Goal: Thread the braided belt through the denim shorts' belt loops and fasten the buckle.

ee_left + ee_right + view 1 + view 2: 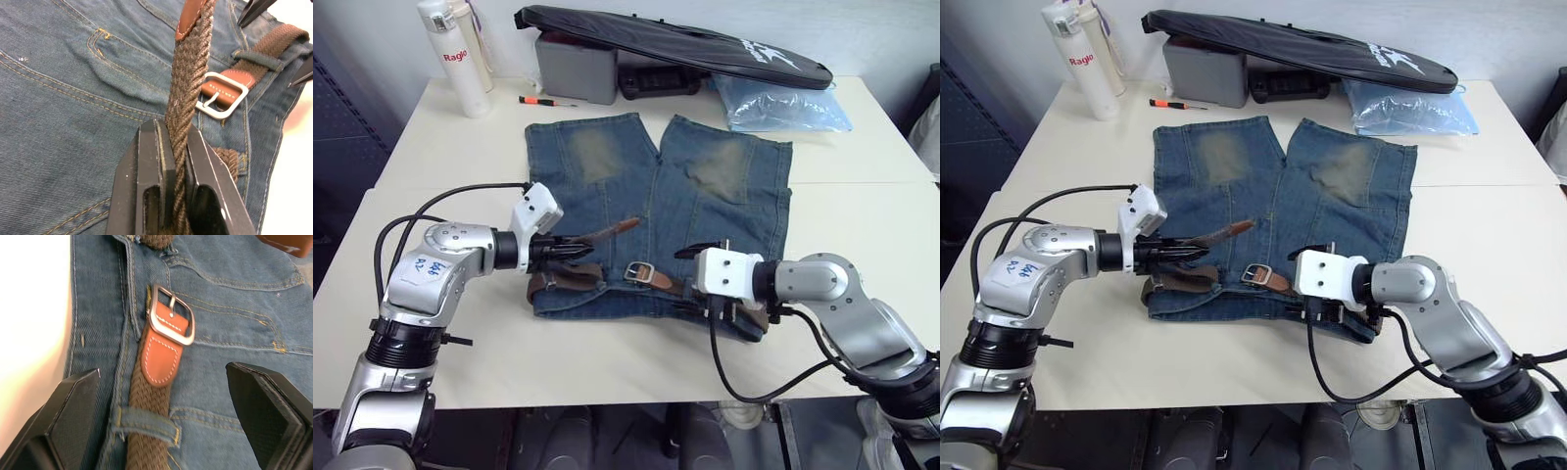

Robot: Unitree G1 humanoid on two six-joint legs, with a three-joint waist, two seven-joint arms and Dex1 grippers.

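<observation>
The left gripper (pixel 178 161) is closed tight on the dark-brown woven braided belt (pixel 188 83), pinching the strap a short way behind its smooth tan leather tip (pixel 625 224), so that the free end stands off the cloth and can be steered; judging by this hold, the step in hand is feeding the tip into the buckle. The right gripper (pixel 166 421) is spread wide with nothing between its fingers, poised just above the waistband on either side of the strap, probably ready to steady the buckle end while the tip comes in. The faded blue denim shorts (pixel 607 211) lie flat on the pale worktop (pixel 862 225) with the waistband toward the robot and the legs running toward 12 o'clock. The belt lies along that waistband, its long axis running from 9 to 3 o'clock, and passes under a narrow blue denim belt loop (pixel 144 427) just behind the rectangular silver-grey metal buckle (pixel 171 316). In the head view the lifted free end slants from the left gripper toward 2 o'clock, its tip pointing past the buckle (pixel 639 271), which sits at about 5 o'clock of the tip, near but apart; the belt is not yet fastened
</observation>
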